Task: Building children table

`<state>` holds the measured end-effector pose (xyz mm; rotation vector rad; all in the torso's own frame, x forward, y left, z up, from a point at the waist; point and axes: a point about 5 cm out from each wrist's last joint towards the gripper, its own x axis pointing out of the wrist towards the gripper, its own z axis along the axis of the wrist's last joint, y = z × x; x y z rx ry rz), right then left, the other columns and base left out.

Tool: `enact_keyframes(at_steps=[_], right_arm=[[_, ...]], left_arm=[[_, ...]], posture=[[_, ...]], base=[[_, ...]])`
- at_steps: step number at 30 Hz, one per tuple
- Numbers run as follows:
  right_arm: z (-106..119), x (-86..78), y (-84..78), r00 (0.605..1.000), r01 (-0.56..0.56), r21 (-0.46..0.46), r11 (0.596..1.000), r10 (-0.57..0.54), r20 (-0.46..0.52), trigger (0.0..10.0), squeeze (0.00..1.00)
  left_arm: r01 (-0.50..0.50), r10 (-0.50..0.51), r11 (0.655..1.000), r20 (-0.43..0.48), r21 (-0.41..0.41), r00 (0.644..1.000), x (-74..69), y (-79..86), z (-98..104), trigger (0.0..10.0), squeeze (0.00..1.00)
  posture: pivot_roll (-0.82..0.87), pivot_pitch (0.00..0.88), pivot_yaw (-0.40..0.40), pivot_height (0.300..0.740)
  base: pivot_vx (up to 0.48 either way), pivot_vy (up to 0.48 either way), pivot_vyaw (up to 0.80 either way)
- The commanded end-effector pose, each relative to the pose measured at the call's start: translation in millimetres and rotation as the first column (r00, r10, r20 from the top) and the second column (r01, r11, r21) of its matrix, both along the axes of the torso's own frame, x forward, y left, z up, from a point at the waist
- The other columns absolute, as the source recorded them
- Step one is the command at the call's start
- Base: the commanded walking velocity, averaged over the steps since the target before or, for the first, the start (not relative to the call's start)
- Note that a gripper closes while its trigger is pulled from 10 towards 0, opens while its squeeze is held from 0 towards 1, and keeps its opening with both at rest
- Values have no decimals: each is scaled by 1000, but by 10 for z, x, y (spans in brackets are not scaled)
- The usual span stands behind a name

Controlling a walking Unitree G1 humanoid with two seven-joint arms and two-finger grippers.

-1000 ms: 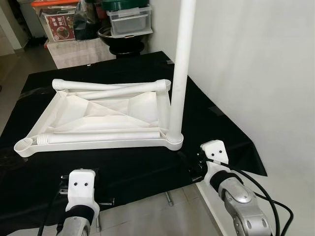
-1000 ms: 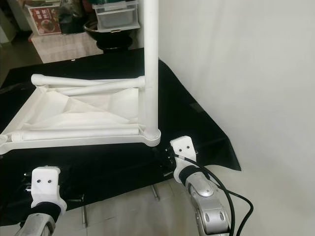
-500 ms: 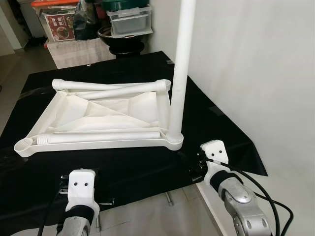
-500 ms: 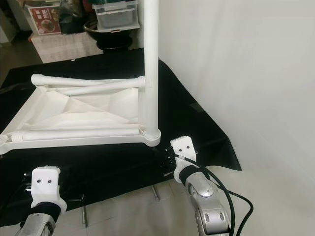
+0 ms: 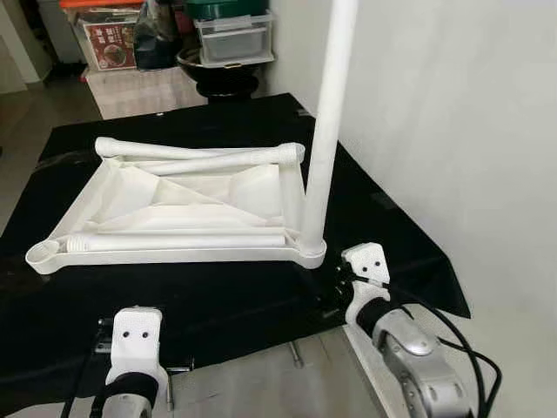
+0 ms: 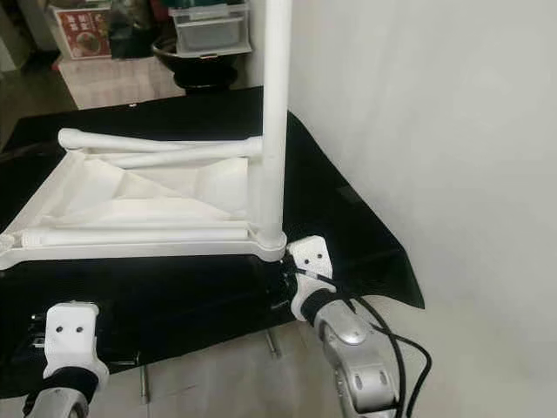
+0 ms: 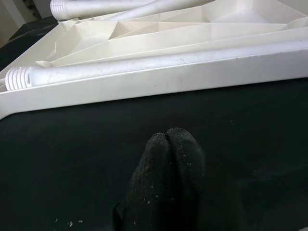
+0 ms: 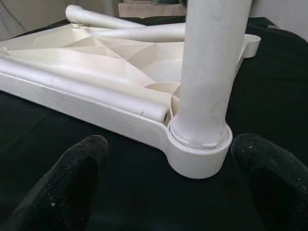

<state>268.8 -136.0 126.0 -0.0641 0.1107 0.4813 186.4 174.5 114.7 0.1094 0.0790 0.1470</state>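
Right gripper (image 8: 168,187): you are holding its fingers wide apart, flanking the corner socket.
Left gripper (image 7: 168,144): fingertips are pressing together over the black cloth (image 5: 218,296).
Table top (image 5: 174,196): lying upside down, one leg (image 5: 326,131) standing in its near right corner.
Risk: closing or nudging off-centre could be tipping that upright leg.

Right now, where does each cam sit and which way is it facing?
Left eye: head, looking forward and down at the upturned white tabletop on black cloth; both wrists show at the bottom.
Right eye: same head, same scene; right gripper nears the upright leg.
Left wrist: along shut left gripper toward the tabletop's edge.
Right wrist: along open fingers flanking the leg's corner socket.
Shared: both wrist views see the loose leg lying inside the tabletop.
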Motion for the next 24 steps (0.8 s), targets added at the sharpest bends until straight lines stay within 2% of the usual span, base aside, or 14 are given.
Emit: enact_keyframes(at_steps=[1, 2, 3, 4, 5, 6, 7, 8, 9, 11, 14, 20, 22, 24], right_arm=[[-5, -32, -8, 999, -28, 16, 999, 29, -19, 10000, 0], [-24, -106, -39, 994, -102, 14, 995, 102, -43, 10000, 0], [-24, -106, -39, 994, -102, 14, 995, 102, -43, 10000, 0], [-33, -196, -28, 980, -189, 20, 982, 190, -64, 10000, 0], [-33, -196, -28, 980, -189, 20, 982, 190, -64, 10000, 0], [-24, -307, 55, 948, -308, 28, 951, 309, -75, 10000, 0], [-24, -307, 55, 948, -308, 28, 951, 309, -75, 10000, 0], [6, -358, 148, 927, -370, 30, 929, 371, -57, 10000, 0], [6, -358, 148, 927, -370, 30, 929, 371, -57, 10000, 0], [52, -315, 318, 925, -380, 55, 923, 381, -9, 10000, 0], [80, -217, 384, 937, -348, 67, 935, 347, 25, 10000, 0], [85, -107, 374, 957, -290, 68, 955, 288, 44, 10000, 0], [87, -12, 364, 970, -240, 68, 968, 237, 51, 10000, 0], [87, -12, 364, 970, -240, 68, 968, 237, 51, 10000, 0]], left_arm=[[5, -5, 1000, -17, 17, 1000, -2, 19, -21, 10000, 0], [9, -9, 1000, -14, 17, 1000, 9, 22, -12, 10000, 0], [9, -9, 1000, -14, 17, 1000, 9, 22, -12, 10000, 0], [14, -13, 1000, -11, 16, 1000, 19, 26, -6, 10000, 0], [14, -13, 1000, -11, 16, 1000, 19, 26, -6, 10000, 0], [18, -18, 1000, -9, 17, 1000, 39, 31, -3, 10000, 0], [18, -18, 1000, -9, 17, 1000, 39, 31, -3, 10000, 0], [21, -21, 1000, -14, 18, 1000, 61, 33, -8, 10000, 0], [21, -21, 1000, -14, 18, 1000, 61, 33, -8, 10000, 0], [34, -33, 999, -29, 31, 999, 107, 31, -25, 10000, 0], [41, -39, 999, -34, 35, 999, 134, 29, -35, 10000, 0], [48, -47, 998, -36, 38, 998, 179, 22, -40, 10000, 0], [56, -54, 997, -32, 49, 998, 243, 34, -32, 10000, 0], [56, -54, 997, -32, 49, 998, 243, 34, -32, 10000, 0]], posture=[[16, 14, -3, 740], [16, 14, -3, 740], [16, 14, -3, 740], [4, 10, 1, 740], [4, 10, 1, 740], [-5, 10, 10, 740], [-5, 10, 10, 740], [-2, 7, 11, 740], [-2, 7, 11, 740], [7, 1, 18, 740], [4, 0, 22, 740], [8, 0, 26, 740], [8, 0, 31, 740], [8, 0, 31, 740]], base=[[0, 0, 0], [0, 0, 0], [0, 0, 0], [0, 0, 0], [0, 0, 0], [0, 0, 0], [0, 0, 0], [0, 322, 0], [0, 322, 0], [0, 480, 0], [0, 480, 0], [0, 480, 0], [0, 480, 0], [0, 480, 0]])
